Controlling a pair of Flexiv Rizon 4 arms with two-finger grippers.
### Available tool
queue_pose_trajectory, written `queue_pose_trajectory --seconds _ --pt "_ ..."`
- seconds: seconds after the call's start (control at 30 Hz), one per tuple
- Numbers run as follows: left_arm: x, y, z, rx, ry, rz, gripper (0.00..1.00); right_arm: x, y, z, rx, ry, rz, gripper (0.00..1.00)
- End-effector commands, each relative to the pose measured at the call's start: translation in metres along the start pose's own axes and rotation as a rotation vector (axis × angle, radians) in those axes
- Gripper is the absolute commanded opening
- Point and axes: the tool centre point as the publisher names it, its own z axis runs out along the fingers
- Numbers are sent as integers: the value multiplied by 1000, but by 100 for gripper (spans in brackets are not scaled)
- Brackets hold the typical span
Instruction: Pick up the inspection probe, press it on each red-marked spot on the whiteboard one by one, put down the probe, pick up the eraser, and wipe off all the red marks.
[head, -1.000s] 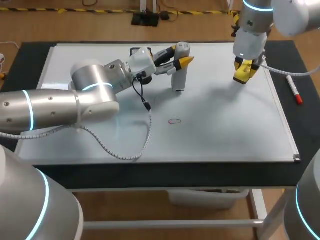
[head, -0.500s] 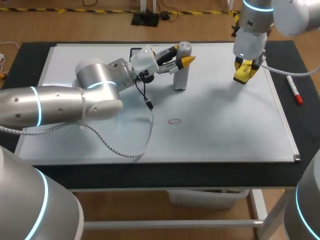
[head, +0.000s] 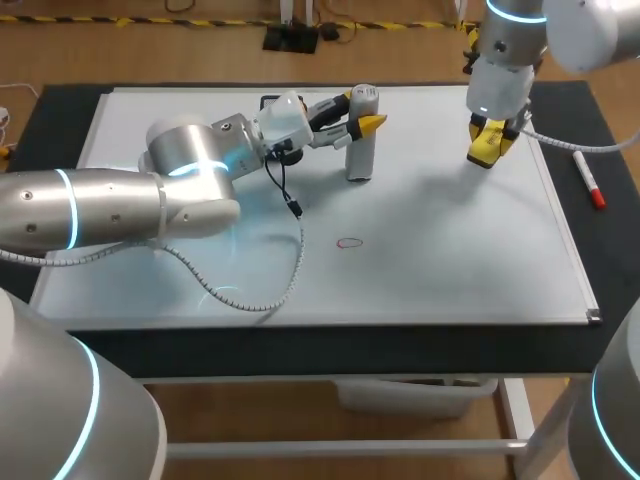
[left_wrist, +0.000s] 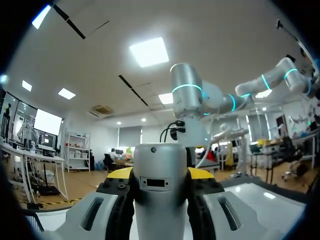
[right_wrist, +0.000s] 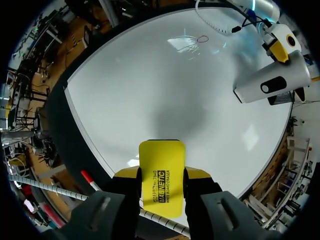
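The grey inspection probe is held upright above the whiteboard near its far edge, and my left gripper is shut on its upper part. In the left wrist view the probe fills the gap between the yellow-tipped fingers. My right gripper hangs over the far right of the board, shut on the yellow eraser. One small red mark lies mid-board, also seen far ahead of the right gripper as a red ring. The probe shows there too.
A red-capped marker lies on the dark table right of the board. A black cable and a white coiled cable trail from my left arm over the board. A small black item sits behind the left gripper.
My left arm shifted slightly right and then back left with the probe still in its fingers. The right arm and eraser kept still.
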Motion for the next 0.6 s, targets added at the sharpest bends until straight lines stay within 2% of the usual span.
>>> queue_pose_trajectory --seconds 0.03,0.6 --pt "4 -3 -4 -25 3 2 0 0 -1 -1 0 3 -2 0" --pt "10 1 -6 -120 42 -6 0 0 -1 -1 0 3 -2 0"
